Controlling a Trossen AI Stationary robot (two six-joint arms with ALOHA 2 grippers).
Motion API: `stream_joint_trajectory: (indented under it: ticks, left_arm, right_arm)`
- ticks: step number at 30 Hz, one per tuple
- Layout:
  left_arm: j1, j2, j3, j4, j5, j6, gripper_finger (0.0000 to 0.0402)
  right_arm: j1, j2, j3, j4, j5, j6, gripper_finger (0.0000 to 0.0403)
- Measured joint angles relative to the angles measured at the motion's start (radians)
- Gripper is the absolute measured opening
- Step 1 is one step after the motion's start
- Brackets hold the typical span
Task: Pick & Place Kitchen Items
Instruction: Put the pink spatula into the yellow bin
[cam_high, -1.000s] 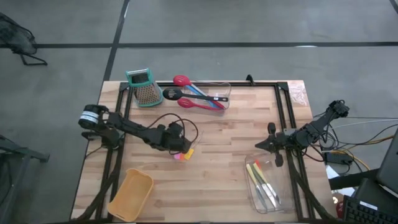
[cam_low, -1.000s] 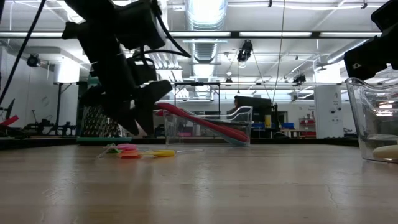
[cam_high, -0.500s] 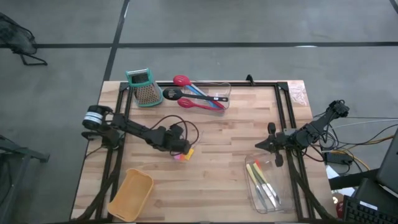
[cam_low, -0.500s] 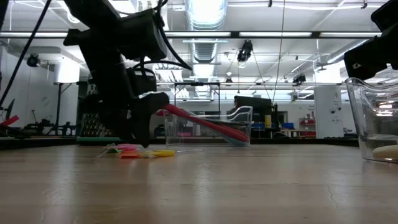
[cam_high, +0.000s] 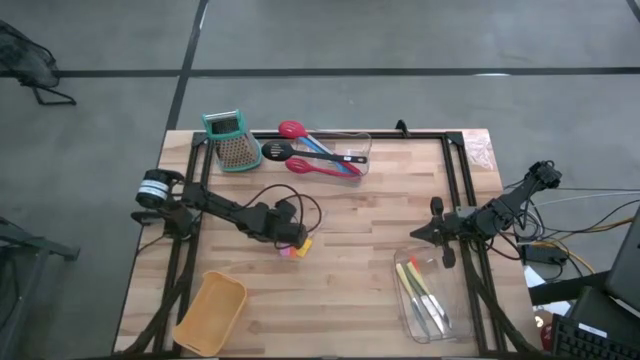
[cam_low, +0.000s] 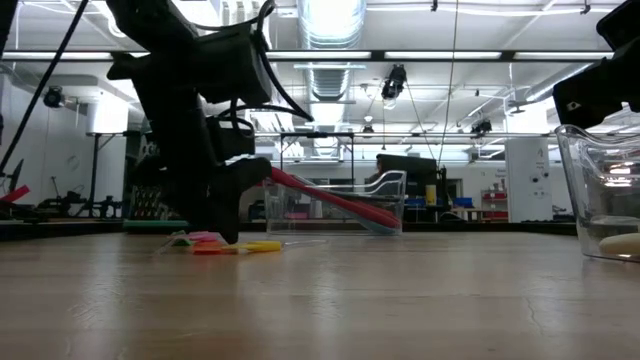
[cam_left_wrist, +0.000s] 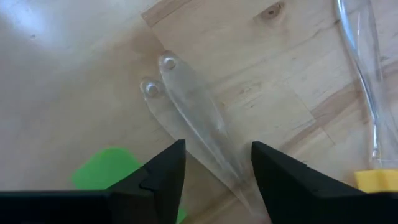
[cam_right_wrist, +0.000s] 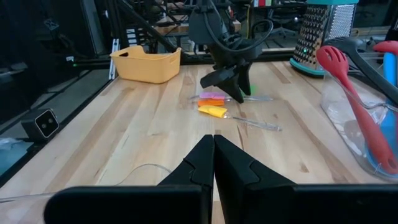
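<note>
Several small kitchen items lie together on the wooden table: pink, orange and yellow pieces, a green piece and two clear blades. My left gripper points down over this cluster, open, with one finger on either side of the clear blades. In the low view its fingertips are down at table height beside the pieces. My right gripper waits shut at the table's right side, holding nothing. My left gripper comes at the clear blades from above, slanting down, and they run between its open fingers. The fingertips show in the wrist view, but I cannot tell whether they touch the blades or the table.
A clear bin at the far edge holds red spoons, a blue spoon and a black ladle. The teal-topped grater stands to its left. A yellow bin sits near left. A clear bin with yellow and green tools sits near right.
My left gripper has tipped steeper and sunk a little, bringing its fingertips down to the small pieces. The pieces have stayed where they lay.
</note>
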Motion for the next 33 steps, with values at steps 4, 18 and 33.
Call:
stream_joint_trajectory:
  ticks: [4, 18, 33]
  left_arm:
    - [0.000, 0.000, 0.000, 0.007, 0.005, 0.009, 0.0142]
    - [0.001, -0.006, 0.042, 0.005, 0.003, 0.109, 0.0011]
    - [-0.084, -0.040, 0.264, -0.379, 0.075, 0.145, 0.0009]
  right_arm:
    - [0.000, 0.000, 0.000, 0.000, 0.000, -0.001, 0.0008]
    - [0.000, 0.000, 0.000, 0.000, 0.000, 0.000, 0.0008]
    - [0.000, 0.000, 0.000, 0.000, 0.000, -0.001, 0.0008]
